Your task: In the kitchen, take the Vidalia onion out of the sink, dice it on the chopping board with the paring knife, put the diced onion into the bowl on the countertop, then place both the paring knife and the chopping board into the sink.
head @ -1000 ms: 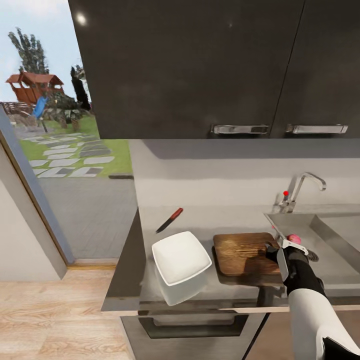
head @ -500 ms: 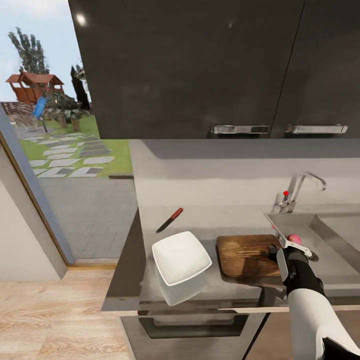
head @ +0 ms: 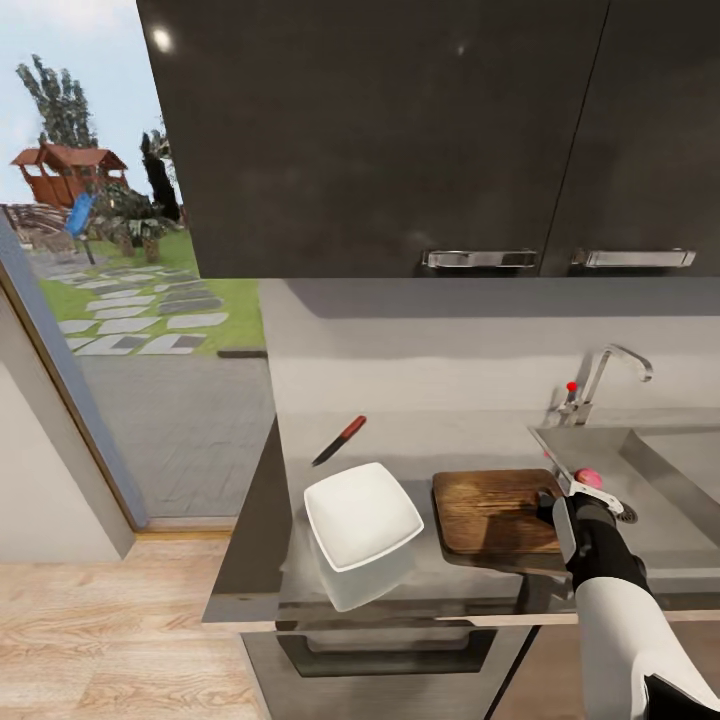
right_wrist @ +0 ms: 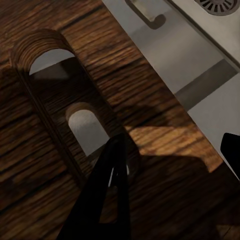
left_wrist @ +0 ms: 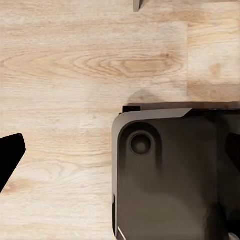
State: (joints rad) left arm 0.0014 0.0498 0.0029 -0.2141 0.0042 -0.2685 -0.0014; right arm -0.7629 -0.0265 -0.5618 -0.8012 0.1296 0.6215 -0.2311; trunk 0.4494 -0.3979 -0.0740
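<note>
My right gripper point(head: 556, 500) sits at the chopping board's point(head: 492, 510) sink-side edge; in the right wrist view one finger point(right_wrist: 107, 192) lies over the board's slotted handle, the other apart, jaws spread. The Vidalia onion point(head: 589, 478) lies just beyond the gripper in the sink point(head: 670, 470). The bowl point(head: 361, 514) stands past the board, the paring knife point(head: 339, 441) farther off on the countertop point(head: 440, 430). My left gripper's fingertip point(left_wrist: 10, 160) hangs over wooden floor point(left_wrist: 75, 65); its state I cannot tell.
</note>
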